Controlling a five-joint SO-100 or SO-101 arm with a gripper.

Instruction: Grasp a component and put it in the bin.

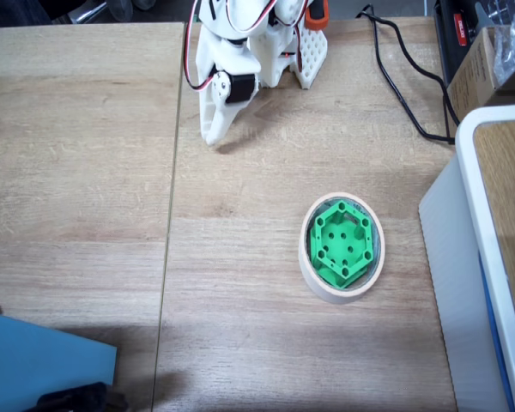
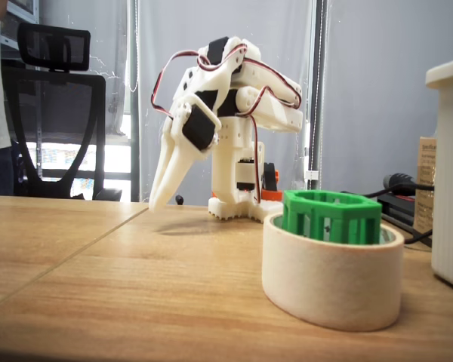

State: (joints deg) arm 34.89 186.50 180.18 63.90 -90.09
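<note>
The bright green plastic hexagonal component, a frame with round holes in its plate and posts at its corners, sits inside the cream roll of masking tape that serves as the bin. In a fixed view from the side the component rises a little above the rim of the roll.

The white two-finger jaws are pressed together, tips meeting, and hold nothing. In the side view they point down, with the tips low over the wood; whether they touch it cannot be told. The jaws are well apart from the tape roll, which lies further right and nearer the camera in the overhead-style view.

The white plastic arm is folded up over its base, with red and black wires looping along it.

Everything rests on a light wooden bench. A black cable trails across the bench beside the arm's base. At the right edge stands a large white-rimmed box. A black office chair stands behind the bench on the left of the side view.
</note>
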